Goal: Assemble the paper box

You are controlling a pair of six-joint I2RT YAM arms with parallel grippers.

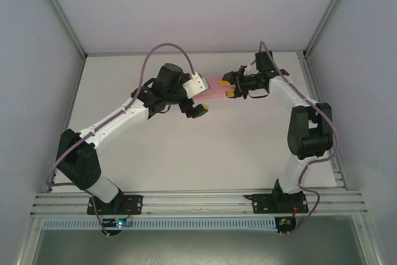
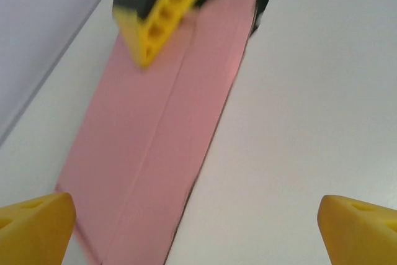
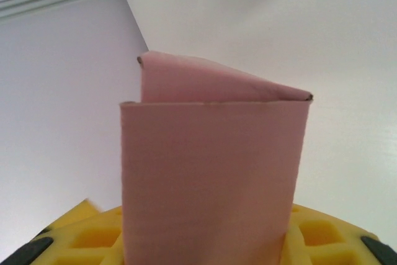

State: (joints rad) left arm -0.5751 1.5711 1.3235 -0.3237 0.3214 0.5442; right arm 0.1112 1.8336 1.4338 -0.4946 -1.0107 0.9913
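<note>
Clamping one short end of the paper box (image 3: 211,166) between its yellow pads, the right end effector (image 1: 228,86) held the flattened pink sleeve out, apparently clear of the bench (image 1: 186,147). The left end effector (image 2: 197,228) gaped fully open, gripping nothing, with the card's free end just inside its jaws. The card looked light, springy and easily creased, so it was probably best pinched at an edge beside a fold.
</note>
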